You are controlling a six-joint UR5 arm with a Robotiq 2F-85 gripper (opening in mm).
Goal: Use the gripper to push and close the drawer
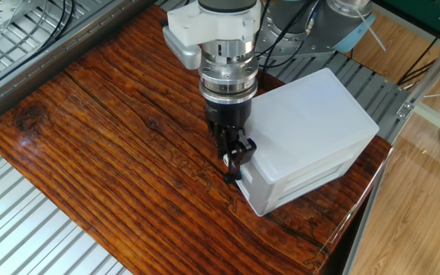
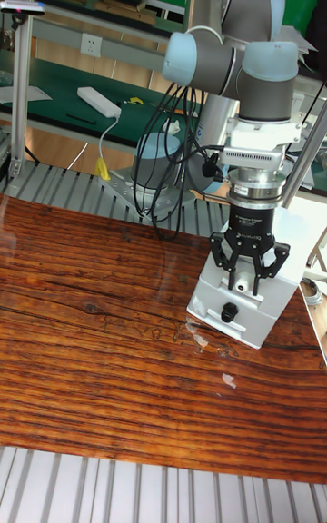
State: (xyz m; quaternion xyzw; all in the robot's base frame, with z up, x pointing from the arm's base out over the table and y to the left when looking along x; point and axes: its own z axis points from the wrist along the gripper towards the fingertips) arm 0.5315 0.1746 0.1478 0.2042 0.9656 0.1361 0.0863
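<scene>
A white box cabinet (image 1: 312, 114) stands on the right side of the wooden table (image 1: 113, 145). The drawer (image 1: 250, 163) is its top tier, and its front looks about flush with the tiers below. My gripper (image 1: 234, 175) points straight down, half open with nothing held. Its black fingers press against the drawer front. In the tall fixed view the gripper (image 2: 250, 285) hangs in front of the drawer (image 2: 216, 282) and hides most of its face. A dark round knob (image 2: 229, 311) shows just below the fingertips.
The cabinet (image 2: 272, 319) sits near the table's right edge (image 1: 373, 191). Ribbed metal panels (image 1: 21, 229) border the wood. The arm's base (image 2: 173, 178) and loose cables (image 2: 168, 169) stand behind the table, with a workbench further back.
</scene>
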